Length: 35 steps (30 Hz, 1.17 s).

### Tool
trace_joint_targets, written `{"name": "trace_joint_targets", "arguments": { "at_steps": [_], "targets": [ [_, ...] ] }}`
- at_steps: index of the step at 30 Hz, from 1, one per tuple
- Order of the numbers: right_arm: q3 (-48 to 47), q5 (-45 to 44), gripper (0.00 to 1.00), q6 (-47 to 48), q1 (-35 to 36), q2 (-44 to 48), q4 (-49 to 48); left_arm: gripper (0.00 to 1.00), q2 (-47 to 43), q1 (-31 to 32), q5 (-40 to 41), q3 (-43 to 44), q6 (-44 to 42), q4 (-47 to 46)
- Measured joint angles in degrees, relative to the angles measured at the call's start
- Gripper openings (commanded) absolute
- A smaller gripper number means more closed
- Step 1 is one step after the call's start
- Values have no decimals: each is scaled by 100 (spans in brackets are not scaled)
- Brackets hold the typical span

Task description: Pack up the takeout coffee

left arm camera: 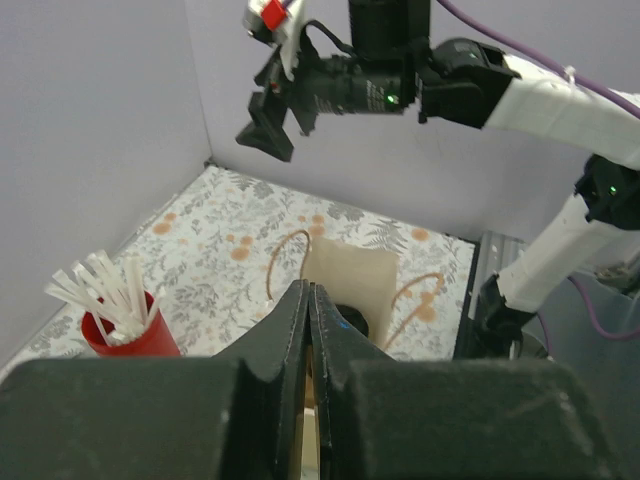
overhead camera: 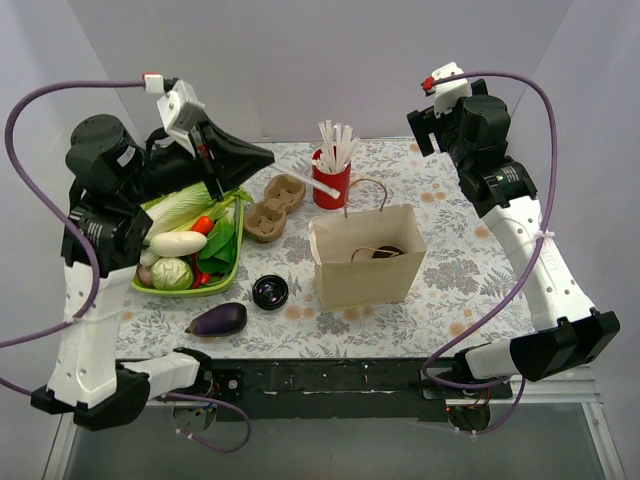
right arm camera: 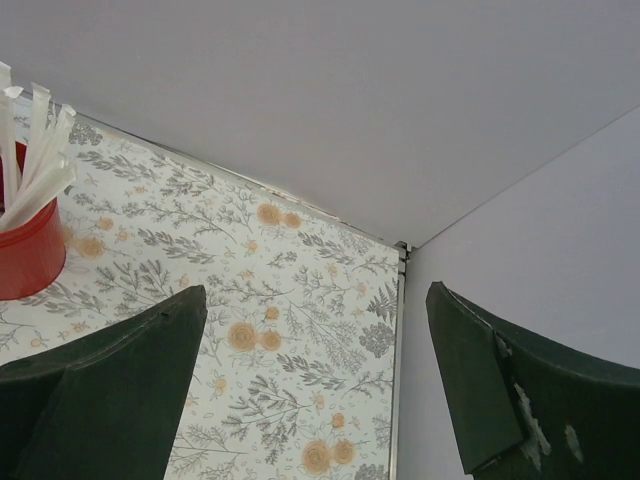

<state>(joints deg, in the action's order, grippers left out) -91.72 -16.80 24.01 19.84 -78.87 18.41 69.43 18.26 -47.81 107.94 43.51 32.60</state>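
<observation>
A brown paper bag (overhead camera: 365,268) stands open mid-table. A dark round top (overhead camera: 383,252) shows inside it, and the kraft coffee cup's sides are hidden; the bag (left arm camera: 350,280) and this dark top (left arm camera: 352,322) also show in the left wrist view. My left gripper (overhead camera: 268,155) hangs raised between the vegetable basket and the red cup (overhead camera: 331,182) of straws. It is shut (left arm camera: 310,292) on a white straw (overhead camera: 310,182) that points toward the red cup. My right gripper (overhead camera: 432,118) is open (right arm camera: 315,292) and empty, high over the far right corner.
A beige pulp cup carrier (overhead camera: 275,207) lies left of the red cup. A loose black lid (overhead camera: 270,291) and an eggplant (overhead camera: 217,319) lie near the front. A green basket (overhead camera: 232,268) of vegetables stands at the left. Walls enclose the table.
</observation>
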Motion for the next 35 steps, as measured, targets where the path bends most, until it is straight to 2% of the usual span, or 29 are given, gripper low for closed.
{"name": "trace_joint_targets", "arguments": {
  "at_steps": [5,9,11,12,16,21,23,26,28,30,33,35],
  "targets": [
    [92,2,98,-107,0,13,11,0,-662,219,-20,-647,-55,442],
    [144,63,98,-120,0,13,138,0,-820,367,-107,-1174,9,505],
    [144,140,98,-120,0,13,225,18,-734,413,-142,-1434,96,437],
    [138,195,98,-120,0,13,293,34,-654,433,-164,-1545,146,378],
    [-149,557,98,-131,0,-44,977,66,-31,466,-177,-1670,422,140],
    [-1405,503,98,-715,4,-501,2065,82,737,474,190,-1279,435,214],
    [-2243,179,98,-1023,2,-890,2487,94,1067,474,573,-767,358,219],
    [-3386,-411,98,-1410,0,-1445,2975,98,1322,474,1349,-177,229,55],
    [-3484,-741,98,-1502,0,-1482,3077,98,1377,474,1799,28,138,-68],
    [-3217,-1152,98,-1447,2,-1318,2863,98,1397,468,2354,129,-11,-227],
    [-1976,-1740,98,-1099,7,-638,1965,98,1462,415,3080,162,-245,-535],
    [-1523,-2000,98,-861,7,-317,1574,98,1554,358,3429,162,-387,-702]
  ]
}}
